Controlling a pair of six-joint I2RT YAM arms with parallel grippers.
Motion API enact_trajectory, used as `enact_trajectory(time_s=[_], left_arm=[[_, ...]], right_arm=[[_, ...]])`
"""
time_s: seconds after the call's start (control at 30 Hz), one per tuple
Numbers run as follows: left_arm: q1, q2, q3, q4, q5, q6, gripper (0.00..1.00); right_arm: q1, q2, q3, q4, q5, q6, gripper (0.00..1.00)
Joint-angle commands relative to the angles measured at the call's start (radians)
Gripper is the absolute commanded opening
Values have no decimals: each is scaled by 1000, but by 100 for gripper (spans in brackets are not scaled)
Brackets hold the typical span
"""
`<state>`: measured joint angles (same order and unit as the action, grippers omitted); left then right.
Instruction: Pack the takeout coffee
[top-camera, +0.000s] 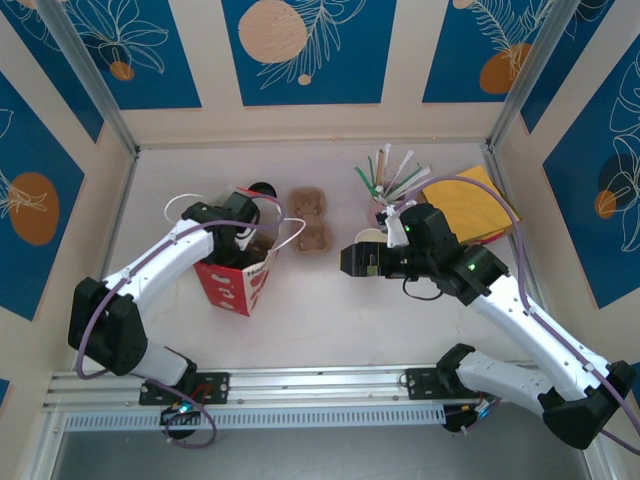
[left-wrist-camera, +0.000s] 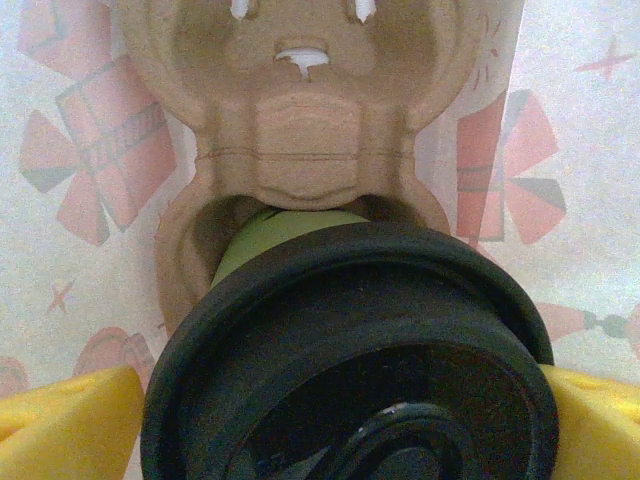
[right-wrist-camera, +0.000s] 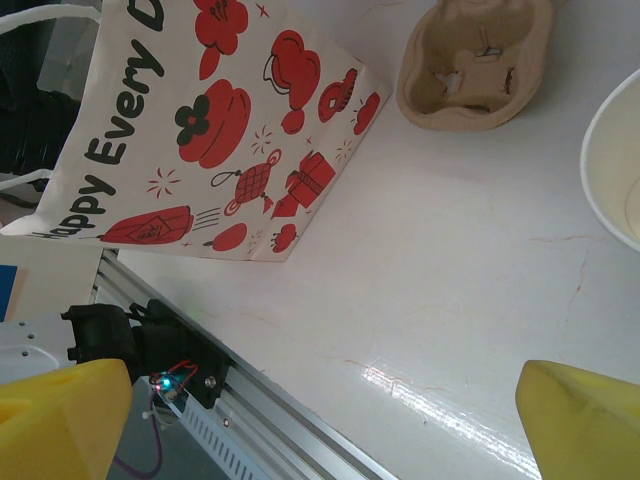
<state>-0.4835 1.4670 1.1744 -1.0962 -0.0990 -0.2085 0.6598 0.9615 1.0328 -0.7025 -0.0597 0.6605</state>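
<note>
White counter (top-camera: 340, 310) is topped by a printed bag (top-camera: 235, 285); inside, the takeout coffee (left-wrist-camera: 350, 350) is seated in a cardboard carrier (left-wrist-camera: 300, 130), flanked by left tool (left-wrist-camera: 335, 420), grip cannot be told; right tool (right-wrist-camera: 320, 420) is spread, empty.

- The top view looks down from above and behind the arm bases, facing the back wall, far enough to take in the whole surface (top-camera: 340, 320) and both arms.
- The left wrist view sits very near a lidded cup (left-wrist-camera: 350, 330), with the wall of the bag (left-wrist-camera: 590, 200) close behind it.
- The right wrist view looks slantwise down from higher up; with the top view it shares the bag, a cardboard tray (right-wrist-camera: 475, 60) and the front rail (right-wrist-camera: 260, 410).
</note>
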Motion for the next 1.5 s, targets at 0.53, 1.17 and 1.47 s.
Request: enact_trajectory(time_s=[0.53,1.17,1.47], left_arm=[[11,-28,24,-69,-21,-11,95],[12,-28,38,-74,-19,-10,95],[12,-28,41,-77,-19,-12,96]], right_arm=[[6,-8,-5,6,-20,10,99],[9,-5,0,6,-17,8,99],[11,-6,-2,5,-15,8,99]])
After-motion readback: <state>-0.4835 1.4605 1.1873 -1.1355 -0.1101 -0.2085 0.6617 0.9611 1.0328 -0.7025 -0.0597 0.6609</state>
